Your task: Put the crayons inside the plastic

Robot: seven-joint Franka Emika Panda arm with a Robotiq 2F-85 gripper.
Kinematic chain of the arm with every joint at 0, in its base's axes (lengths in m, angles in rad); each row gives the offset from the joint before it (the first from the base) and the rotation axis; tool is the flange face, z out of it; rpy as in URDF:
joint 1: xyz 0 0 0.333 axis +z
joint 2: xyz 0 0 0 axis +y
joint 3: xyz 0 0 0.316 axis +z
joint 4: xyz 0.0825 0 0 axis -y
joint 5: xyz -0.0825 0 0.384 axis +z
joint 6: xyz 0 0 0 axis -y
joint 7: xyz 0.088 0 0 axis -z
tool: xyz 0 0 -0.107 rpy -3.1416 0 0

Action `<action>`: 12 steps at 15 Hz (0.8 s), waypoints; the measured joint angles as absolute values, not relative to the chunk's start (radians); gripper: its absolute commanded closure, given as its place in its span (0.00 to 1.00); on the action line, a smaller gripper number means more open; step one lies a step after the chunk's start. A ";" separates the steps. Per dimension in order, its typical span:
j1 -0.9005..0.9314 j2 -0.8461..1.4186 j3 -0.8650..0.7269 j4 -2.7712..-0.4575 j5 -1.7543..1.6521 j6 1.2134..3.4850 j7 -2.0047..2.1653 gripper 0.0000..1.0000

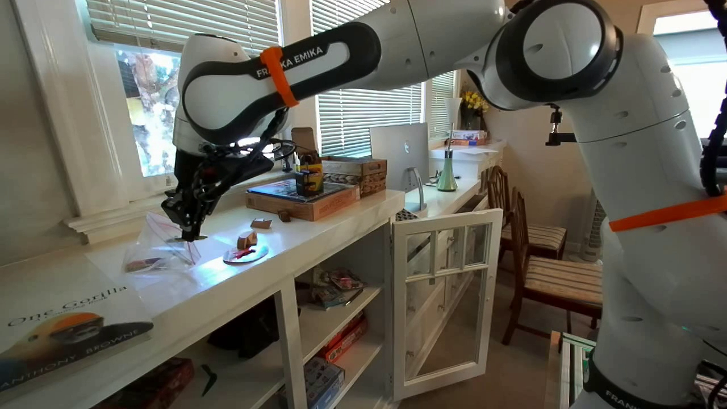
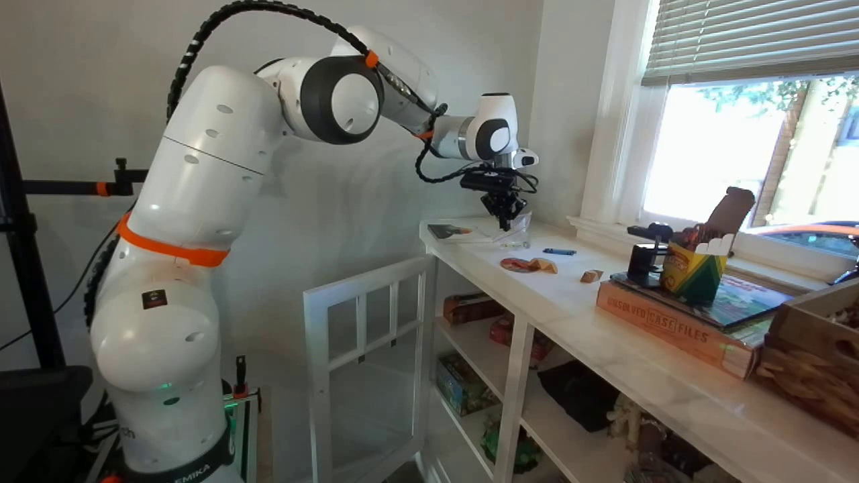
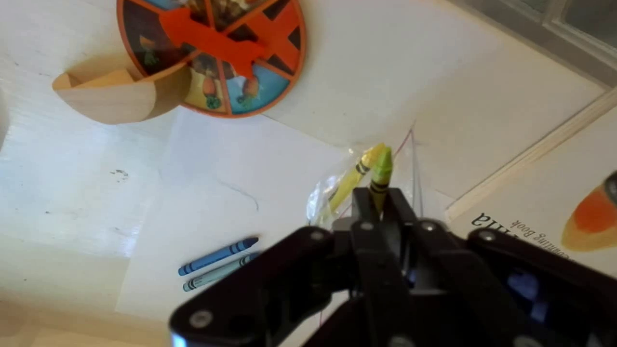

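A green crayon (image 3: 382, 168) is pinched between the fingertips of my gripper (image 3: 376, 205), its tip jutting out ahead of them. Below it in the wrist view lies the clear plastic bag (image 3: 315, 202), holding a yellow crayon (image 3: 348, 187). Two more crayons, a dark blue crayon (image 3: 218, 256) and a light blue crayon (image 3: 209, 277), rest on white paper to the left. In an exterior view the gripper (image 1: 191, 236) hangs over the bag (image 1: 162, 250), whose side stands up behind the fingers. My fingers and arm hide part of the bag in the wrist view.
Beside the bag lies a round picture disc (image 3: 284, 91) bearing a red figure, with a wooden piece (image 3: 120, 99) against it. A gorilla book (image 1: 68, 335) sits near the counter's end. A game box (image 2: 671, 329) carries a yellow crayon box (image 2: 694, 275). A cabinet door (image 2: 369, 315) stands ajar below.
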State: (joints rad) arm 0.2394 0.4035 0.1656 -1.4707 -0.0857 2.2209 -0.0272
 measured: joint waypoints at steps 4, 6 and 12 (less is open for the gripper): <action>0.240 0.426 0.165 -1.443 -0.086 2.221 -0.023 0.97; 0.240 0.438 0.165 -1.426 -0.085 2.222 -0.018 0.97; 0.246 0.473 0.165 -1.383 -0.082 2.236 0.006 0.97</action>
State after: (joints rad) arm 0.2464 0.4729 0.1654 -1.3835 -0.0818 2.2359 0.0064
